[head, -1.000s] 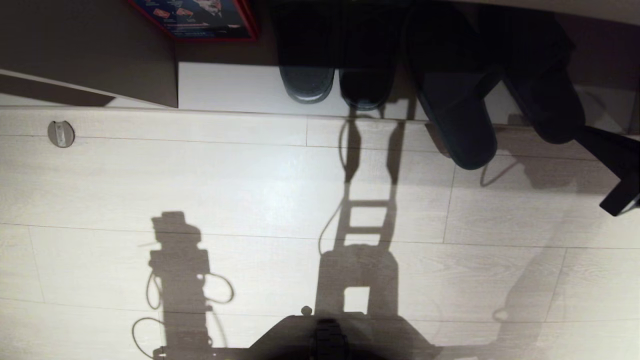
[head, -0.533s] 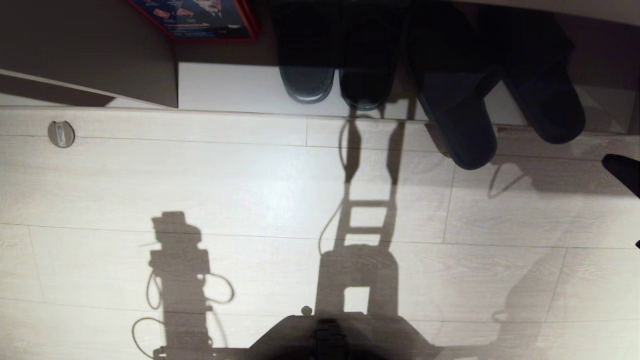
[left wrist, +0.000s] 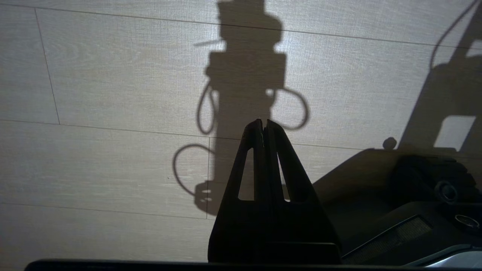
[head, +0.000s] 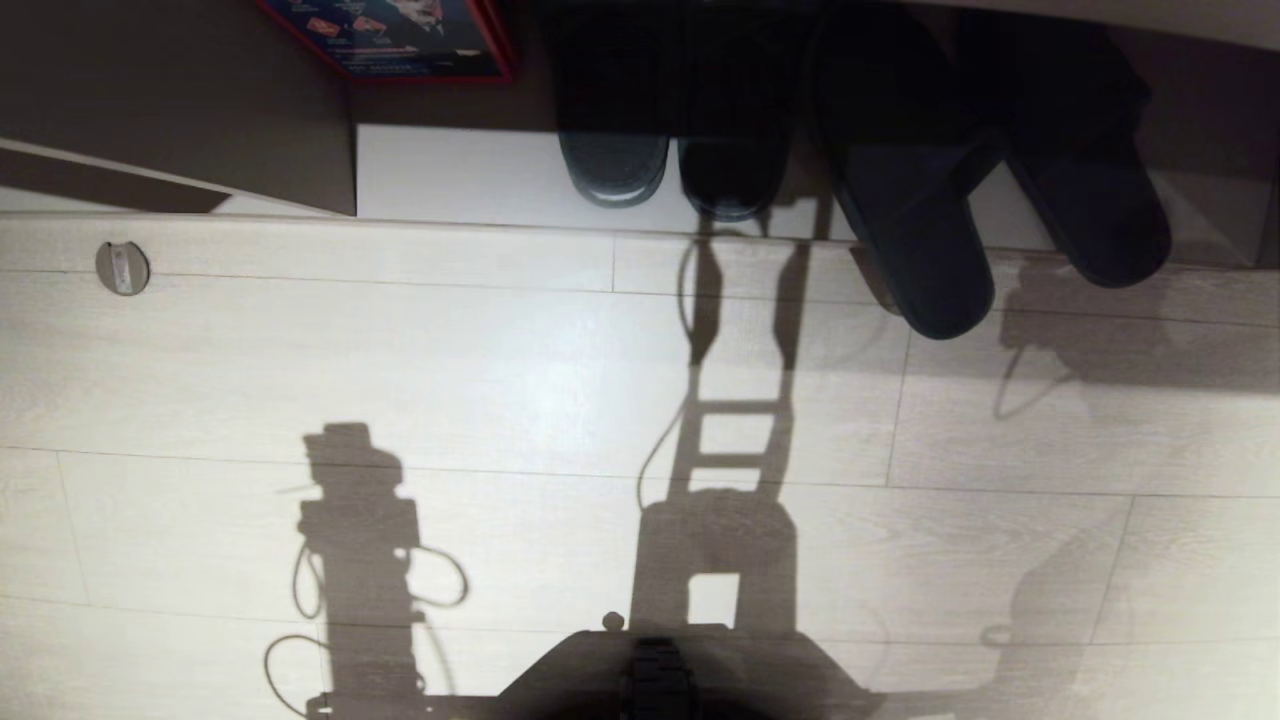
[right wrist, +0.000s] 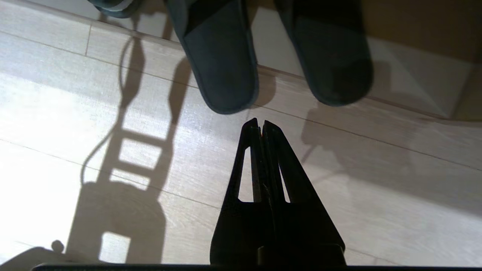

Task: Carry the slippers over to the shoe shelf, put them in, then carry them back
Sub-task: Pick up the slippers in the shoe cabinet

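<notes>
While the head view shows neither arm, we note the slippers [head: 915, 215] lying side by side in the shoe shelf [head: 470, 175], toes in the dark under its top and heels sticking out over the front edge of the pale base board onto the floor [head: 450, 360]. One slipper reaches further out over the floor than the other [head: 1090, 190]. Just beside them, deeper on the same board, we see a second dark pair of shoes [head: 675, 170] with paler rims. A box with a red border [head: 395, 35] sits in the same compartment, to the left of the shoes.

From the right wrist view we record the right gripper [right wrist: 260, 126] above the floor, near the slipper heels [right wrist: 220, 71] but apart from them, its jaws pressed together and empty. The left gripper [left wrist: 262, 126] hangs over bare floor beside the robot's base [left wrist: 406, 195], well apart from the shelf; its jaws are also closed on nothing. Shadows of the robot fall across the floor planks.
</notes>
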